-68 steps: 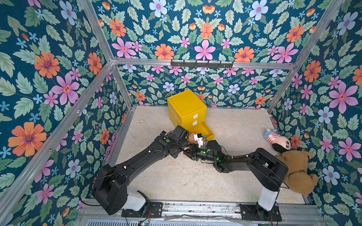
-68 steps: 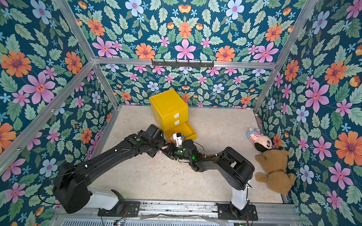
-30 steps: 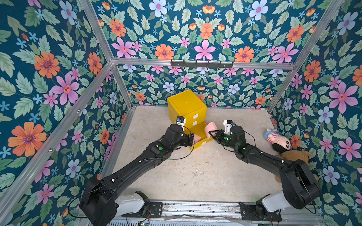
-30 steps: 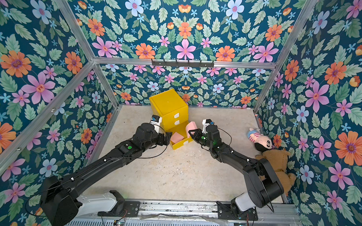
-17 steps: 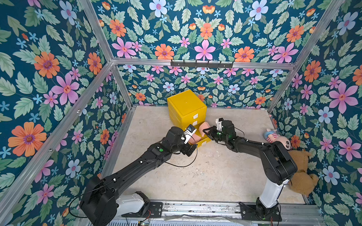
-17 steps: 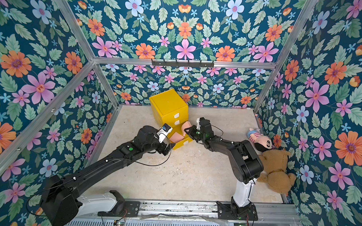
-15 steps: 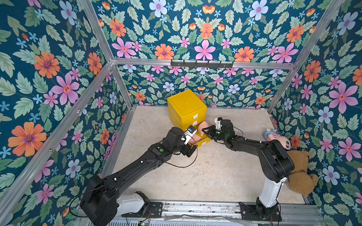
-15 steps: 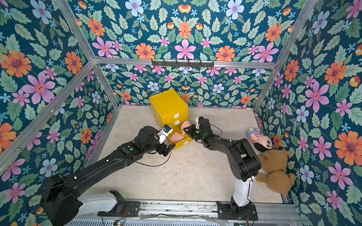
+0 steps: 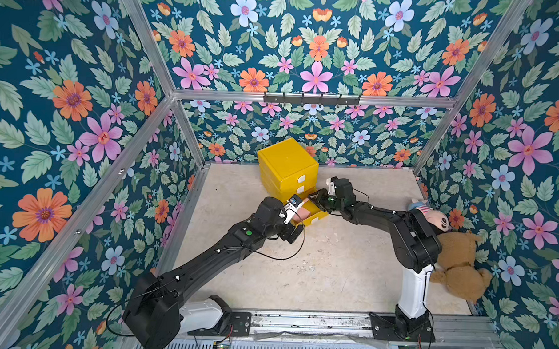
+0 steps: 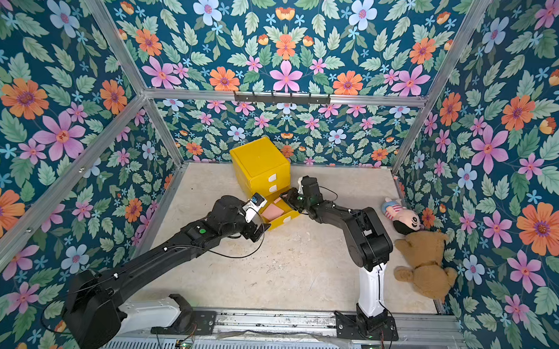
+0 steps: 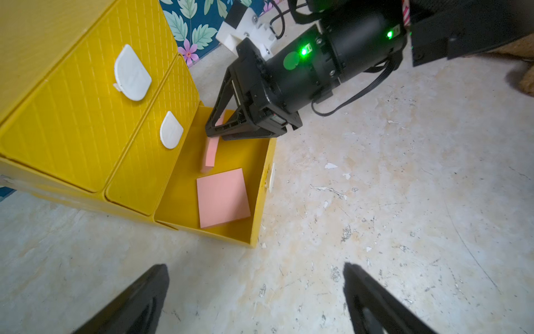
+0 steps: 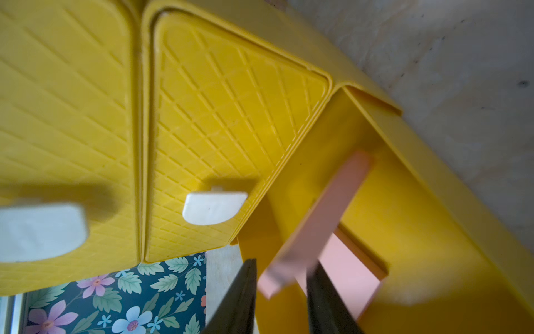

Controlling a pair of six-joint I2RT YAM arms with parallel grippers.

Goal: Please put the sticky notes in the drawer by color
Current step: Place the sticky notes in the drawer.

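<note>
**2nd pink pad going into the bottom drawer**

The cabinet stands at the far middle of the floor. Its 2 upper drawers are shut, and the bottom drawer is pulled out toward the near right. 1 pink pad lies flat inside, close to the front wall. A 2nd pink pad stands on edge farther in, leaning, with its upper end between the jaws of the right gripper.

Those jaws are parted a little. In the right wrist view the pad is smeared more than the fingers are, so I judge it loose and dropping, not clamped. The gripper reaches in low from the right, which puts both pinks in 1 compartment, as sorting by colour requires.

The left gripper hangs just near of the drawer, jaws spread wide and empty, clear of the drop. It is likely placed to push the drawer shut.

Not verifiable:
- No blue or yellow pads show in any view, and whether they sit in the shut drawers cannot be told.
- In both top views the 2 wrists cover much of the open drawer.
- The bottom handle shows edge-on in the left wrist view.
</note>
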